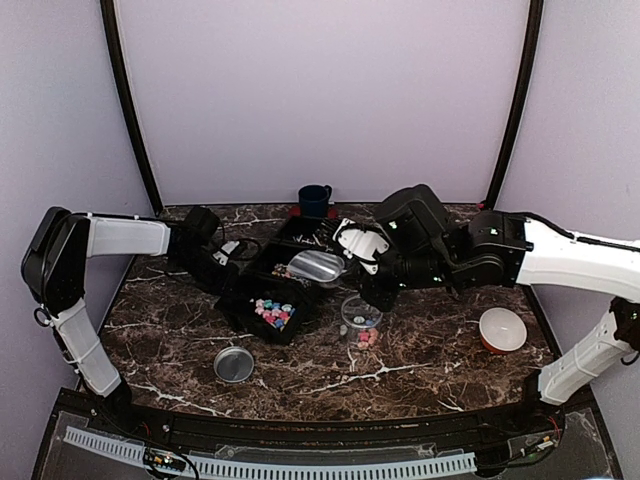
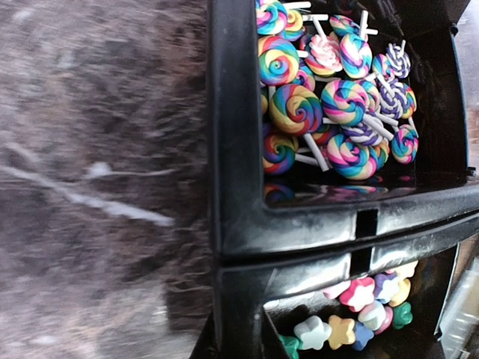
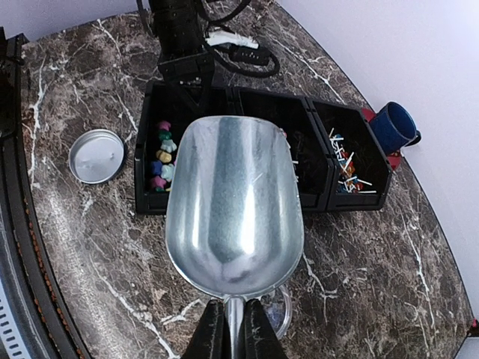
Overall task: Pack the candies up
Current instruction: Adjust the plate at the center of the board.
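Small star-shaped candies (image 1: 272, 312) in pink, blue, yellow and green lie in the near black bin (image 1: 243, 318); they also show in the left wrist view (image 2: 359, 314) and the right wrist view (image 3: 161, 155). My left gripper (image 1: 228, 283) (image 2: 245, 338) is shut on that bin's wall. My right gripper (image 1: 354, 264) (image 3: 233, 329) is shut on the handle of an empty metal scoop (image 1: 318, 266) (image 3: 233, 209), held level above the clear jar (image 1: 360, 316) (image 3: 286, 318). The jar holds a few candies and is mostly hidden under the scoop in the right wrist view.
Swirl lollipops (image 2: 329, 105) fill the adjoining bin. A far bin holds stick candies (image 3: 346, 163). The jar's metal lid (image 1: 234, 363) (image 3: 96, 155) lies near the front left. A white bowl (image 1: 502, 328) sits at the right, a blue cup (image 1: 314, 200) (image 3: 394, 126) at the back.
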